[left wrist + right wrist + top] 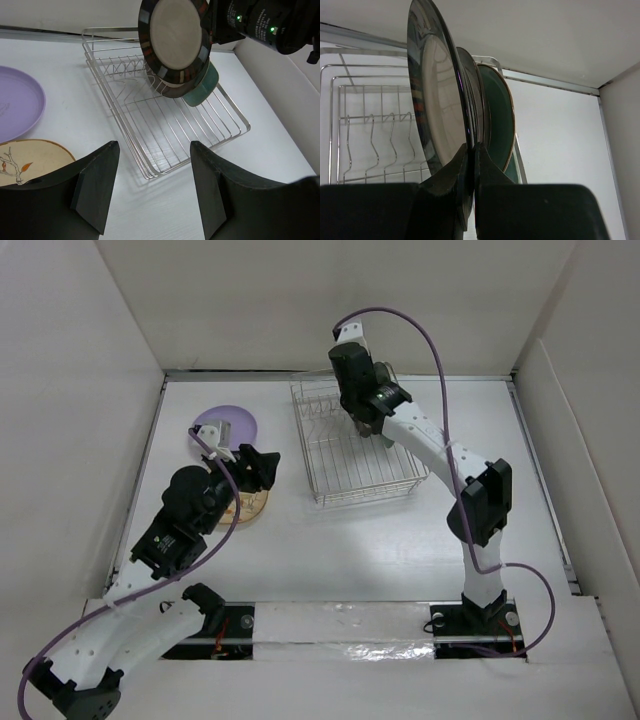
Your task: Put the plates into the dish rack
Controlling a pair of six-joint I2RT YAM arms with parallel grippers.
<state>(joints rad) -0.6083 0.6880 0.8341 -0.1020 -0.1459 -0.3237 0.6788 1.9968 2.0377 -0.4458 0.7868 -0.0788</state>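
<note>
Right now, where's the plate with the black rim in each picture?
Top external: hidden under the right arm, above the dish rack.
Left wrist: black-rimmed plate at top centre, above the dish rack.
Right wrist: edge-on, left of centre, pinched in the jaws of the right gripper.
Shared landmark: the dish rack.

Bright, even light — soft shadows, sheen on black-rimmed plate point(437, 115).

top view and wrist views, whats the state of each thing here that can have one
black-rimmed plate: upright on edge over the dish rack, rim pinched
right claw: shut on the black-rimmed plate
green plate: standing on edge in the dish rack
lavender plate: flat on the table, not loaded
bird plate: flat on the table, not loaded
left claw: open, empty
</note>
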